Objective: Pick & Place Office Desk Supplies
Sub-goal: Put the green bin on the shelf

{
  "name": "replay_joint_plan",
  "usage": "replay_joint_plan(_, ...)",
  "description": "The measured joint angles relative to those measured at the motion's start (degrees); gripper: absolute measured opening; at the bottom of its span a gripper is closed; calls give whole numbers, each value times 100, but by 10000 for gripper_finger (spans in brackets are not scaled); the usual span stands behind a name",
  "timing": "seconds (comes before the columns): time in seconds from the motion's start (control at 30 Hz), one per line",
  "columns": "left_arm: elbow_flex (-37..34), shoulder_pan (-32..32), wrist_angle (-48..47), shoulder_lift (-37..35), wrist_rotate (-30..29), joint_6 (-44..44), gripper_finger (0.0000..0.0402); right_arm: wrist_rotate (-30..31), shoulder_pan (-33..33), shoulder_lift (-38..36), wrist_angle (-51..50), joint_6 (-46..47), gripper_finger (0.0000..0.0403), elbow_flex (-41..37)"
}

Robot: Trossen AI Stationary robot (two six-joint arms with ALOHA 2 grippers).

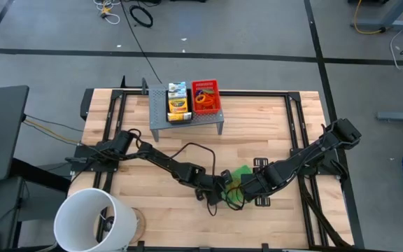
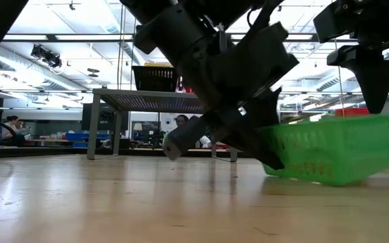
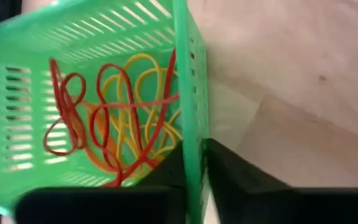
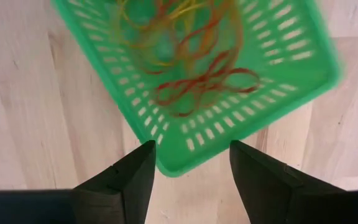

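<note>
Left wrist view: my left claw (image 3: 194, 171) pinched green tray (image 3: 73, 56) wall; right claw (image 4: 188, 162) spread; tray light, flexible, tip-prone; I judged rim best.

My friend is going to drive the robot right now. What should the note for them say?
Left hand: shut on one wall of the green tray, one finger inside, one outside.
Right hand: open, fingers either side of the tray's corner, not gripping.
Green tray: near the front middle of the table, tilted with one end up, red and yellow rubber bands inside.
Done: red tray and crayon box sit on the grey riser.
Left: likely moving the green tray to where it goes.
</note>
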Motion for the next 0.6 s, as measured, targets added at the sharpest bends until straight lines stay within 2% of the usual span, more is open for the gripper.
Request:
replay_joint_plan(0.07,0,0,-59,0,-119,-248,21,48,2,-9,-11,2,213,2)
replay_joint_plan(0.1,0,0,-89,0,-241,-401,14,70,0,-17,-11,18,213,8)
replay_joint_plan(0.23,13,-53,-401,-2,-683,-834,7,109,-2,-17,43,-2,213,11)
replay_joint_plan(0.33,26,-114,-744,-24,-730,-1188,6,249,11,-30,211,-147,213,11)
replay_joint_plan(0.47,29,-163,-1121,-46,-708,-1655,6,985,144,-240,798,-640,213,0)
replay_joint_plan(0.6,22,-198,-1222,-37,-779,-1830,5,1926,416,-689,2019,-1352,213,0)
